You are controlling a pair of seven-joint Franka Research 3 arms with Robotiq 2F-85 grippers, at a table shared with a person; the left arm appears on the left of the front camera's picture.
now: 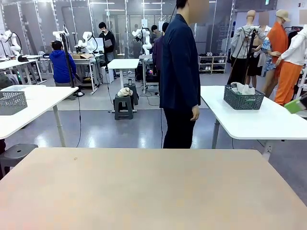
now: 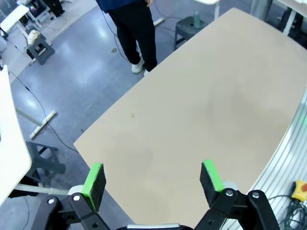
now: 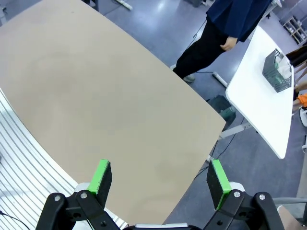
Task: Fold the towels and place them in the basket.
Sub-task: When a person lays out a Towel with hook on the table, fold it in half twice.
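The dark grey latticed basket (image 1: 243, 99) stands on a white side table (image 1: 259, 122) at the far right, beyond the wooden table (image 1: 144, 191); it also appears as the basket (image 3: 276, 75) in the right wrist view. Pale cloth (image 1: 242, 88) is heaped in it, with a bit of light green behind the lattice; it is too small to tell whether these are the towels. My left gripper (image 2: 151, 167) hangs open above the bare wooden tabletop (image 2: 211, 96). My right gripper (image 3: 159, 166) is open too, high over the same tabletop (image 3: 96, 96), with nothing between its fingers.
A person in a dark jacket (image 1: 180, 72) stands at the far edge of the wooden table, arms down. A pale mesh basket (image 1: 12, 102) sits on another white table at the left. A light-green object (image 1: 293, 106) shows at the right edge.
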